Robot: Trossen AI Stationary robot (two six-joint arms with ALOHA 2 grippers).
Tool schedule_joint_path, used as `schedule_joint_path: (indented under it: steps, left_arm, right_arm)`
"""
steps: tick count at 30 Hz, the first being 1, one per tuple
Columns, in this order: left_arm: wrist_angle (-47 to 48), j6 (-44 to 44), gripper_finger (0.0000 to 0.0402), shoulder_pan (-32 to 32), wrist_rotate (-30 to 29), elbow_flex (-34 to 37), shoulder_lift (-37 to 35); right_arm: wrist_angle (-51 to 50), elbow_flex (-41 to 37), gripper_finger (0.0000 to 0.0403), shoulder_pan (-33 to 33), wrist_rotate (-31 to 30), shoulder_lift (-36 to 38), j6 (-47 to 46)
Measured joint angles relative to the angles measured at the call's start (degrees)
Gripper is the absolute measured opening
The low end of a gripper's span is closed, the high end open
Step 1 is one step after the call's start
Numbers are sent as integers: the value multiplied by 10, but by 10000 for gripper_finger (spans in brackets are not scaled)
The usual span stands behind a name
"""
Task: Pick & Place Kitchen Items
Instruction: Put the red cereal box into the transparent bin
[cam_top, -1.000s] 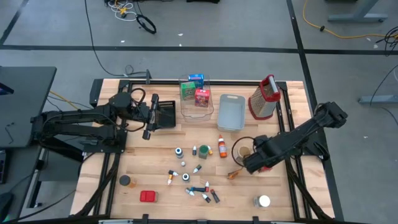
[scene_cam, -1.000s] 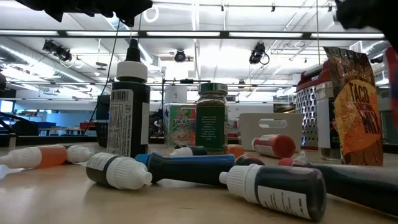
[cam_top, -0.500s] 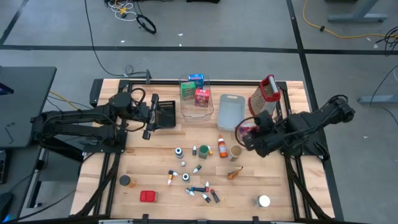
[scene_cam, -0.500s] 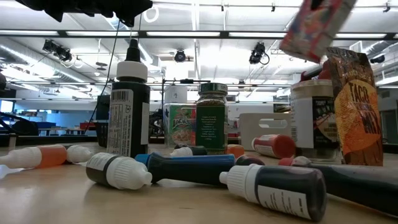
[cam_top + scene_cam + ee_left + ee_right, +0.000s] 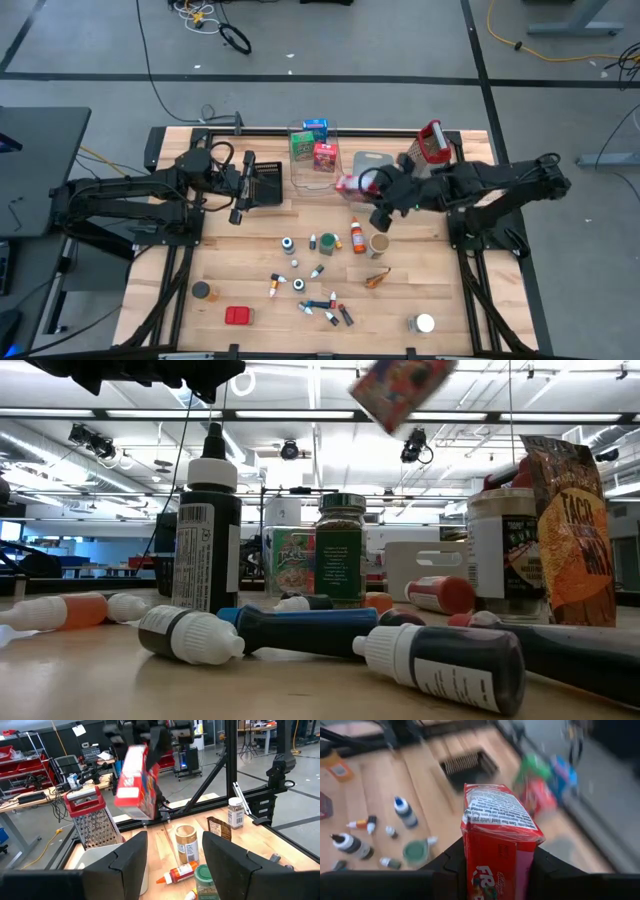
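The left gripper is parked at the table's left side, beside a black tray, with its fingers half open and nothing between them. Just right of it, the clear bin already holds a green box, a blue box and a small red box.

Right of the bin, the right gripper is held in the air, just beside the bin's right edge and above the grey tray. A red box is clamped between its fingers, seen tilted and high in the low view.

The step in hand is judged to be carrying this box to the bin. It is best kept high until it is fully over the bin's open part, so the wall is not struck. The box is best levelled, lowered into the free space beside the three boxes, and released only once low.

The bottles, the jar and the grater are best left undisturbed on the way.
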State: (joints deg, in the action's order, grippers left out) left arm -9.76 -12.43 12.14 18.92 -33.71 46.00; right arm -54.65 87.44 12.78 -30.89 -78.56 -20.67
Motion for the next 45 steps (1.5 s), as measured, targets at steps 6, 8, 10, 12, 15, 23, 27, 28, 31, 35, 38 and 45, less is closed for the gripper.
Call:
schedule_joint_path:
  steps: [6,8,10,12,15,23,27,28,31,35,38,45]
  left_arm:
    - [0,0,200,0,0,0,0]
    - [0,0,199,0,0,0,0]
    - [0,1,200,0,0,0,0]
    - [-1,0,200,0,0,0,0]
    - [-2,0,202,0,0,0,0]
    - [-2,2,200,0,0,0,0]
    - [-1,19,201,0,0,0,0]
    - [-1,26,201,0,0,0,0]
    - [0,35,200,0,0,0,0]
    - [0,39,200,0,0,0,0]
    - [0,39,201,0,0,0,0]
    - [0,39,200,0,0,0,0]
  right_arm:
    - [122,0,125,-48,-4,-6,173]
    - [157,0,123,-66,-8,-13,204]
    - [174,0,122,-85,1,-20,231]
    - [195,0,122,-103,26,-30,273]
    - [213,0,122,-129,68,-51,323]
    - [258,0,122,-214,233,-123,373]
    - [252,0,122,-252,272,-158,378]
    - [251,0,122,-262,278,-168,378]
    - [250,0,121,-287,311,-194,378]
    - [254,0,121,-311,358,-228,396]
    - [254,0,122,-321,365,-254,410]
    - [265,0,146,-328,365,-298,452]
